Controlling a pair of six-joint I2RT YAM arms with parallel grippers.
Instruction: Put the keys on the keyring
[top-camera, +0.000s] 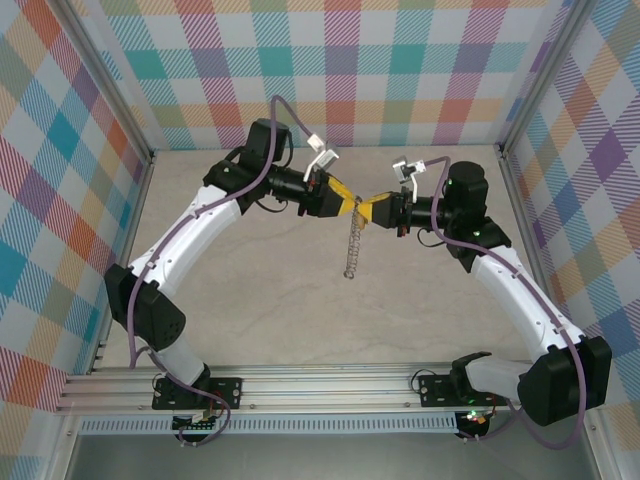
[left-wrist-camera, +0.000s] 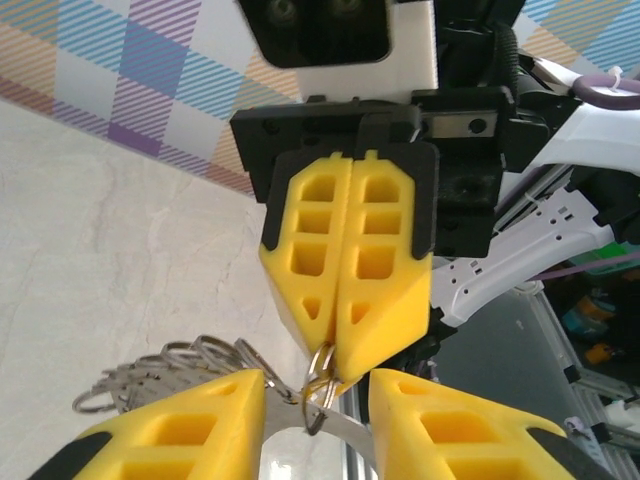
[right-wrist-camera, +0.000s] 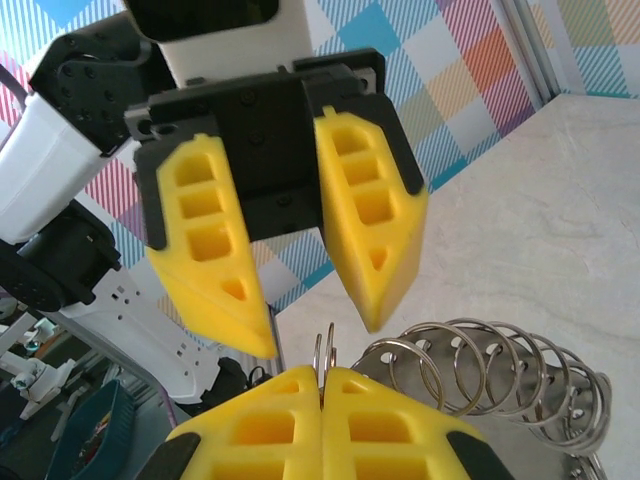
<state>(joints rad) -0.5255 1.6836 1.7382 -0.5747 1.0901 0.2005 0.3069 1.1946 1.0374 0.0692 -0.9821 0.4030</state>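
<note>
keyring (top-camera: 352, 247): it is hanging as a coiled string of silvery split rings. its top ring is being pinched edge-on at the very tips of the right gripper (right-wrist-camera: 322, 372), whose yellow fingers are pressing together with nothing between them but the wire. the rest of the coil is trailing away to one side of those tips and down toward the table (top-camera: 250, 300); whether its lower end is touching the surface i cannot tell.

just beyond the pinched ring, the left gripper (right-wrist-camera: 318, 332) is facing the right one nose to nose. its fingers are standing apart, one to either side of the ring and, as far as i can judge, not touching it.

key: i am not making it out near either set of fingers.

judgement: the step in hand appears to be presenting and steadying the ring between the two arms, ahead of any threading; nothing is showing a key on the ring yet. the next move is calling for the left fingers to take hold just beside the right tips without knocking the ring out of its pinch, so that a coil can be worked open.
</note>
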